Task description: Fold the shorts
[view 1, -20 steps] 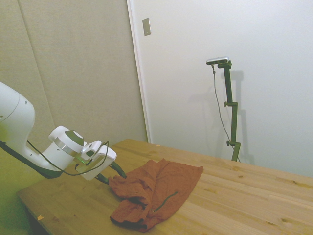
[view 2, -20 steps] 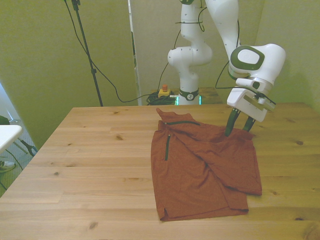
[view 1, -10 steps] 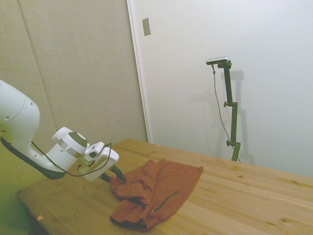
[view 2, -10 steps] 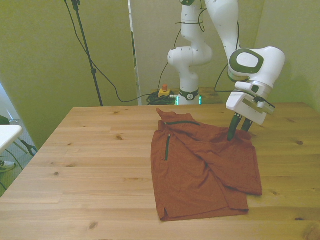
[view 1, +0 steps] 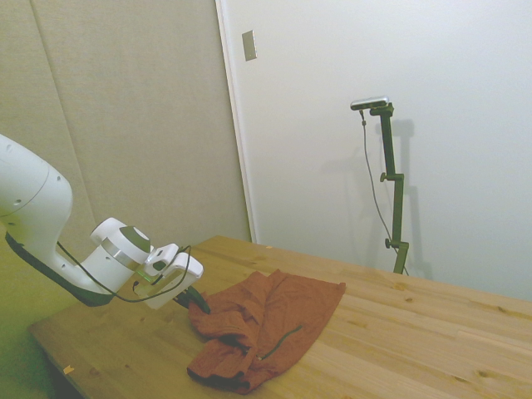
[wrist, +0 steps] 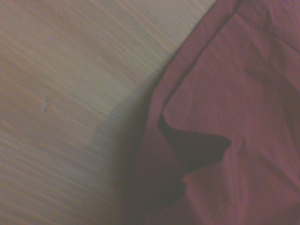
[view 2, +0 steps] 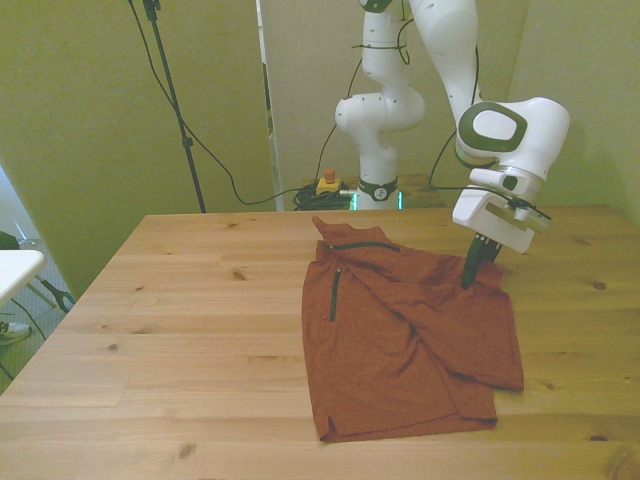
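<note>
The rust-red shorts [view 2: 400,345] lie partly folded on the wooden table [view 2: 190,310], with one layer turned diagonally over the other. Their dark zipper slit [view 2: 333,292] faces the front view's left. My gripper [view 2: 468,280] is down at the shorts' far corner on the front view's right, with the fingers pressed together on the fabric edge. From the side, the gripper [view 1: 199,306] meets the shorts [view 1: 266,324] at their near-left edge. Close up, the wrist view shows a raised crease in the shorts [wrist: 234,93] beside bare wood.
Bare table [view 1: 416,332] stretches wide on both sides of the shorts. A thin black stand with cables [view 2: 175,100] rises behind the table at the front view's left. The arm's base [view 2: 378,110] is behind the far edge.
The fingers stood apart over the shorts' corner a second ago. Since then they have come down slightly and drawn together on the fabric edge. The shorts have barely shifted.
</note>
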Controlling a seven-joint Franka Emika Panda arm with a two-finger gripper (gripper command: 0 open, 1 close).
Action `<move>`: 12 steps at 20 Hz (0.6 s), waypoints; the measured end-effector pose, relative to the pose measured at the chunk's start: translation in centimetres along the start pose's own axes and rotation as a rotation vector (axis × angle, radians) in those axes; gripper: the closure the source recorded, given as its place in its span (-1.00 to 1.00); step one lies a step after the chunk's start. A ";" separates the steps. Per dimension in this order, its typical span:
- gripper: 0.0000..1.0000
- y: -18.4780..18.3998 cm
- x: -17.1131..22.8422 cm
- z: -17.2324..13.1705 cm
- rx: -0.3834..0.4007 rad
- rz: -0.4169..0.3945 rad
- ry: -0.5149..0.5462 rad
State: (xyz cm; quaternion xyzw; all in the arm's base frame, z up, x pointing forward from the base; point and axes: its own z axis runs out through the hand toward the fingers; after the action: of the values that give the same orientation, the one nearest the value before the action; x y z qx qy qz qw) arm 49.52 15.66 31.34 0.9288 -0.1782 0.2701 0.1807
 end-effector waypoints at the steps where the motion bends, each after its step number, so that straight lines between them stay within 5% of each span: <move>1: 1.00 0.0 0.0 0.0 0.000 0.003 0.000; 12: 1.00 4.1 5.1 -2.5 0.058 0.156 0.065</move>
State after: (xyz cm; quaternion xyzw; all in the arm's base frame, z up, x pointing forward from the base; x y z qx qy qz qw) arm 50.73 11.97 37.21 0.9077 -0.2361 0.3183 0.1380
